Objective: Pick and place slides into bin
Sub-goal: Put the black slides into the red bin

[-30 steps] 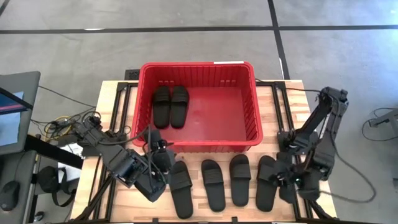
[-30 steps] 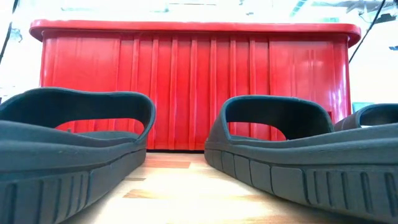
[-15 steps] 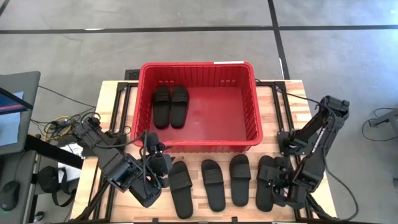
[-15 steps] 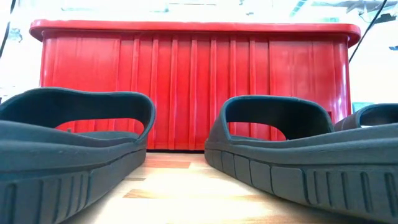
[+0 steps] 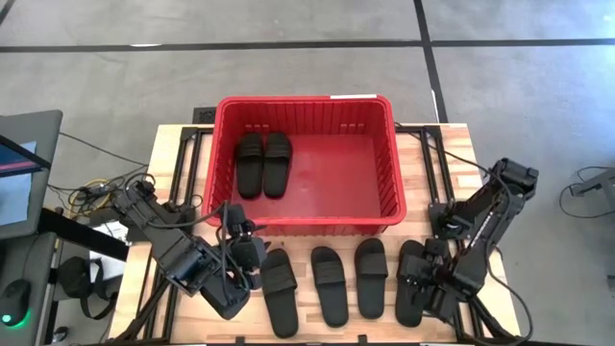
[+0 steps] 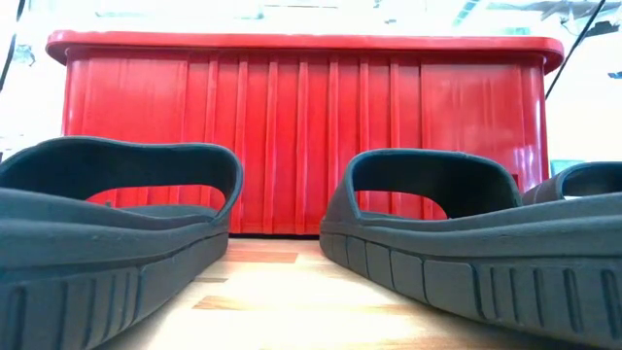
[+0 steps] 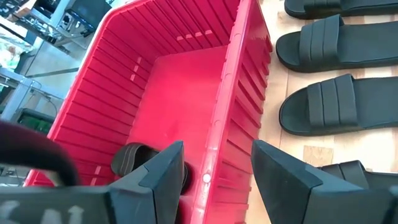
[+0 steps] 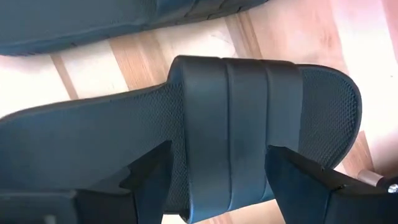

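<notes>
Right pincer [image 8: 214, 180] hangs low over the slide [image 5: 414, 282] farthest from the left arm in the row in front of the red bin [image 5: 306, 108], its two dark fingers [image 8: 146, 177] spread wide to either side of that slide's broad strap without pinching it; the slide [image 8: 249, 124] lies flat on the wooden bench [image 5: 452, 159]. Left pincer [image 7: 214, 168] is raised at the bin's front corner on the left arm's side, fingers likewise spread and holding nothing, with the bin's rim [image 7: 233, 81] showing between them.

Four slides lie on the bench in a row just before the bin's front wall, toes toward it: one [image 5: 280, 290] nearest the left pincer, then a second [image 5: 330, 284], a third [image 5: 371, 277], and the one under the right pincer. Inside the bin, two more slides [image 5: 264, 164] rest side by side, touching, against the wall nearest the left arm. From bench height, two of the row's slides [image 6: 107, 233] [image 6: 457, 238] stand before the bin's ribbed front wall [image 6: 301, 126].
</notes>
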Available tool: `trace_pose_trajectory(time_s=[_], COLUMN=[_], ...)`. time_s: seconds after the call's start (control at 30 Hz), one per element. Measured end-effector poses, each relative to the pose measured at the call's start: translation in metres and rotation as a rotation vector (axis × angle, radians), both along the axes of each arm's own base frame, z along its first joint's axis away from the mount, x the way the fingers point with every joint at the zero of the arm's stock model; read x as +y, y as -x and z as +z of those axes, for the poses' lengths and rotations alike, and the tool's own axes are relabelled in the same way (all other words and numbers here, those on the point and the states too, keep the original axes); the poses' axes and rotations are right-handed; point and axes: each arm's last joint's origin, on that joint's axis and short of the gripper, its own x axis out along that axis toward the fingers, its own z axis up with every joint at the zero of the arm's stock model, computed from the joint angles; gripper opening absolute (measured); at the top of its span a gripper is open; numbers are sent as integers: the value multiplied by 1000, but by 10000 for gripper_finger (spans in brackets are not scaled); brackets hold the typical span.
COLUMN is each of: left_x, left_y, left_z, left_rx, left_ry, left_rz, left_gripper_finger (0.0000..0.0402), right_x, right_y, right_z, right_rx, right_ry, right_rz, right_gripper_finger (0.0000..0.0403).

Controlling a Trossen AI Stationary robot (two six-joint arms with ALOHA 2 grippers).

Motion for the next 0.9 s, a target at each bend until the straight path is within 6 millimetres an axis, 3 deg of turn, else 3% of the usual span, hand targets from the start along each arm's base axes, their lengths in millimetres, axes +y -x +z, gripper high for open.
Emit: trace_pose_trajectory(time_s=[0.27, 0.63, 0.77, 0.9], left_x=[0, 0, 0, 0], left_y=[0, 0, 0, 0], left_z=[0, 0, 0, 0], left_rx=[0, -2, -2, -2], left_ry=[1, 6, 6, 5], left_rz=[0, 3, 4, 4], left_gripper_finger=[177, 177, 177, 177], right_x=[6, 14, 16, 17], right_y=[3, -1, -2, -3], right_z=[-10, -15, -14, -14], right_rx=[18, 115, 129, 114], right_ry=[43, 238, 266, 251], right_rz=[18, -9, -8, -8], right_gripper_finger=[232, 222, 164, 64])
